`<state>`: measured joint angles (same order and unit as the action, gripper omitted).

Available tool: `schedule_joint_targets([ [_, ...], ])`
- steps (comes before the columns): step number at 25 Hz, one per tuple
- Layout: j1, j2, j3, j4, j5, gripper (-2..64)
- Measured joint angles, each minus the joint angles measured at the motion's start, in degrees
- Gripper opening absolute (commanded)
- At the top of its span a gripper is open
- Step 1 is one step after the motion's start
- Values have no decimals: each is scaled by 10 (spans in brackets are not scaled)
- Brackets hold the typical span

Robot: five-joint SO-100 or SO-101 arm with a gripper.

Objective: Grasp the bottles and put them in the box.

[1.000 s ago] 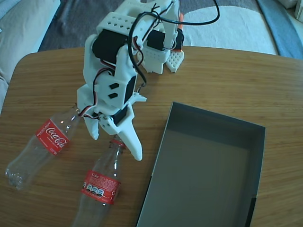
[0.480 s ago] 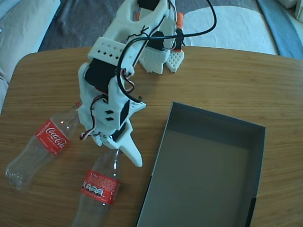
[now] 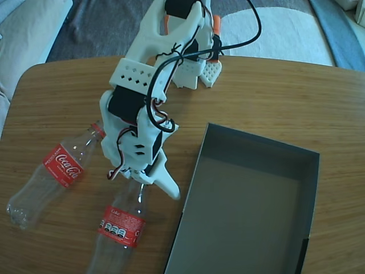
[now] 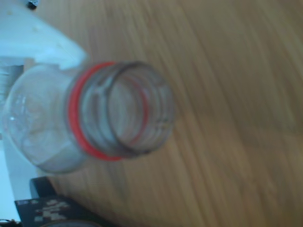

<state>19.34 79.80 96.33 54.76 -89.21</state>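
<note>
On the round-cornered wooden counter (image 3: pixel 256 97) lie two clear plastic cola bottles with red labels and no caps. One bottle (image 3: pixel 54 171) lies at the far left, with its neck toward the arm. The other bottle (image 3: pixel 120 225) lies nearer the middle, its open neck tucked under the white plastic end effector (image 3: pixel 145 182). To the right sits the shallow dark grey cardboard box (image 3: pixel 251 205), and nothing is in it.

The end effector hangs right over the neck of the middle bottle. One long white finger (image 3: pixel 168 185) sticks out toward the box. In the wrist view the open mouth with its red ring (image 4: pixel 118 111) fills the left side, and a white finger (image 4: pixel 38 40) shows just beside it at the top left. The fingers are apart, not yet pressing on the neck.

Things could go wrong from here. The neck is round and smooth, so it may slip out when the fingers squeeze. A bottle held only by the neck would likely hang and swing, and its bottom end could bump the near wall of the box or drag along the counter. The bottle is light and can roll, so a small push could send it away to the left, toward the other bottle. The box is light too, and a knock could slide it.
</note>
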Motion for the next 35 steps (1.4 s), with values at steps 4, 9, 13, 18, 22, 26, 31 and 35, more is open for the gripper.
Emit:
schedule_joint_targets([
  [4,-1,-7,0,-3,0,560],
  [9,11,-7,0,-3,0,560],
  [13,22,-7,0,-3,0,560],
  [18,33,-7,0,-3,0,520],
  [22,33,-10,0,-3,0,517],
  [26,43,-46,0,-4,0,517],
  [31,47,-54,0,-39,-1,517],
  [35,43,-54,0,-44,-1,516],
])
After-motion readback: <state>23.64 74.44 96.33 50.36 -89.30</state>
